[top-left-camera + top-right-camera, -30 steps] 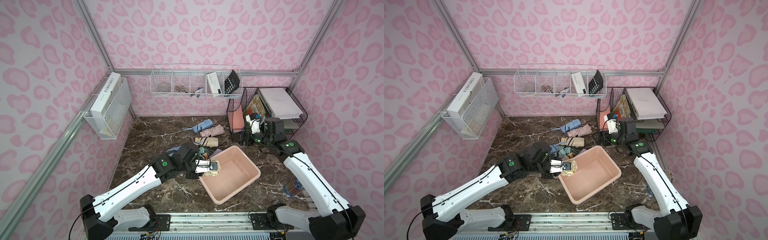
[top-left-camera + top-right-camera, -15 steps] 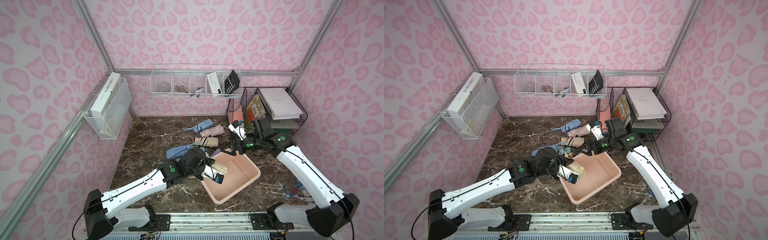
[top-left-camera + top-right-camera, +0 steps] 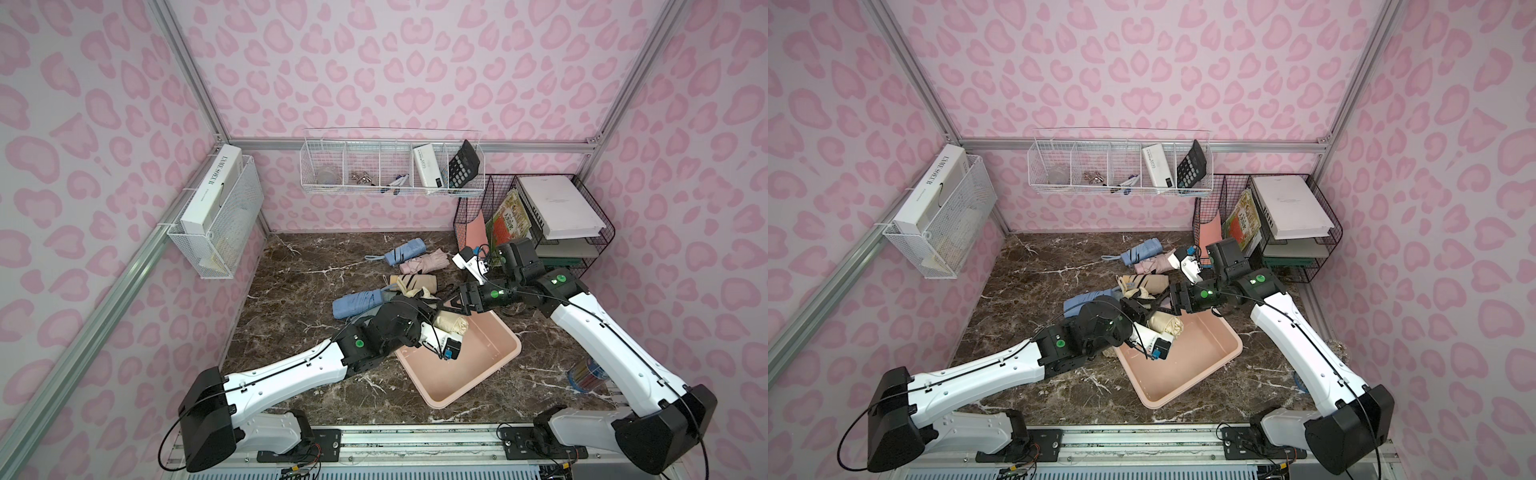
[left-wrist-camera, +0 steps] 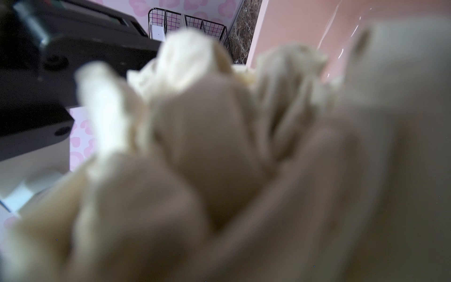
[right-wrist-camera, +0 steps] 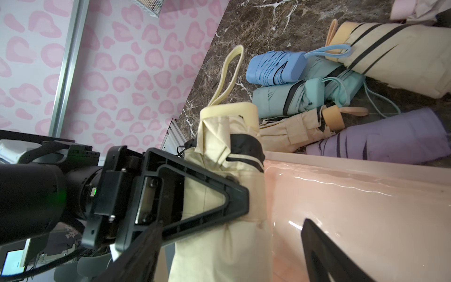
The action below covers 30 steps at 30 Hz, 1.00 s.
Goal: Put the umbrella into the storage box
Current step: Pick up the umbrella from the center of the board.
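Left pincer clamps umbrella over storage box edge.

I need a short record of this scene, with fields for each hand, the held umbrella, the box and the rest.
Left hand: shut on the cream umbrella
Right hand: open, close to that umbrella, not gripping
Umbrella position: over the far corner of the storage box, not released
Box content: nothing else visible
Other umbrellas: lying on the table beyond the box
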### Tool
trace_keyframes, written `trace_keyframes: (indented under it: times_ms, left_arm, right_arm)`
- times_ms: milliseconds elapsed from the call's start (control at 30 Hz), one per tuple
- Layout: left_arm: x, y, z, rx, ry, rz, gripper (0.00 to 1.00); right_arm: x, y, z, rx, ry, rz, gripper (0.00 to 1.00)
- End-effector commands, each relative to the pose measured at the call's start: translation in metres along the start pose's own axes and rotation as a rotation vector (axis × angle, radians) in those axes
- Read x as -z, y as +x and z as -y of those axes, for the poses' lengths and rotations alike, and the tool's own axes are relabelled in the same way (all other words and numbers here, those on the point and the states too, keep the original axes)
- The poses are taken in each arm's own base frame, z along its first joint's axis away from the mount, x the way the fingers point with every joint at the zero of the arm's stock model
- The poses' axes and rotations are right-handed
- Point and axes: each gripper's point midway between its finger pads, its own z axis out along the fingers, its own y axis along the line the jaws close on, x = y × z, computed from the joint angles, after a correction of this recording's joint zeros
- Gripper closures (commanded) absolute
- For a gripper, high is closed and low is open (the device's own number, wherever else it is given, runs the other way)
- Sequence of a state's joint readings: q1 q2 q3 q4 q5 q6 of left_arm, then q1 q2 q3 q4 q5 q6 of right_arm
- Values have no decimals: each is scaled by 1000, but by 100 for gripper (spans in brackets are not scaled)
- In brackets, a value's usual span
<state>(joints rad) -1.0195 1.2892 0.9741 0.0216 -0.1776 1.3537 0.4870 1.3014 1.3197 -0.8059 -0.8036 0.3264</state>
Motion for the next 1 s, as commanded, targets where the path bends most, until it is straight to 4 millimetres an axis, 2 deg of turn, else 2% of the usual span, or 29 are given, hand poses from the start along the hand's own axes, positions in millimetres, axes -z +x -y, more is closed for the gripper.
trace_keyframes:
  times_ms: [0,100,367,633,967]
  left_arm:
    - [-1,2,-17,-17,-73,-17,100]
    - [-5,5,-15,-30,-69,-36,100]
    - [-4,7,-16,-39,-83,-51,100]
    - [-1,5,-12,-45,-61,-35,100]
    - [6,-3,-14,-43,-56,18,100]
  right_arm:
    - [2,9,-7,25,-31,-39,17]
    - [2,16,-8,18,-40,-70,15]
    - [0,32,6,31,25,-125,14]
    - [-16,47,8,90,47,-199,16]
    - [-36,50,8,146,58,-250,23]
